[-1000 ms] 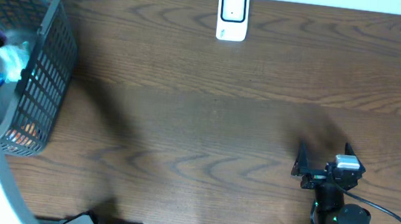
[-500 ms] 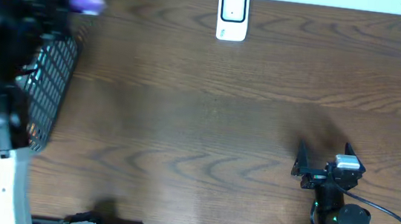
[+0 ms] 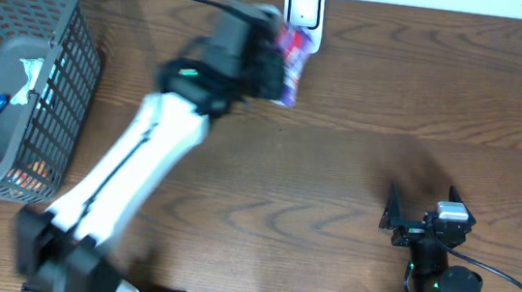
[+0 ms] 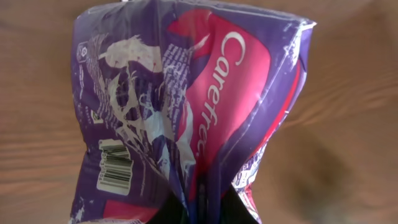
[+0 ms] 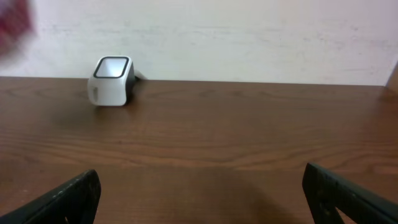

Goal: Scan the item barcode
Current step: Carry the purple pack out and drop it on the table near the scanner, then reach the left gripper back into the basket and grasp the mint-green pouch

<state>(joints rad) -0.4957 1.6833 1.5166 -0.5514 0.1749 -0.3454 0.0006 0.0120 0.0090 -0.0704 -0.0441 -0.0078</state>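
Overhead, the wooden table [image 3: 358, 147] has a grey basket [image 3: 81, 59] of other goods at its left edge. The left gripper [image 3: 267, 67] is clamped on the purple packet [image 3: 290, 50] and swings it fast past the white scanner [image 3: 304, 10], about to release it onto the table. The right gripper [image 5: 199, 196] rests spread wide and empty, well apart. The barcode [image 4: 114, 165] sits on the packet's crumpled lower face

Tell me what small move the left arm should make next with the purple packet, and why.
Probably rotate the wrist slightly so the barcode faces the white scanner. The left hand is shut on the purple packet, which overlaps the scanner from overhead, yet the barcode sits on a crumpled side panel, and I cannot tell whether it faces the window.
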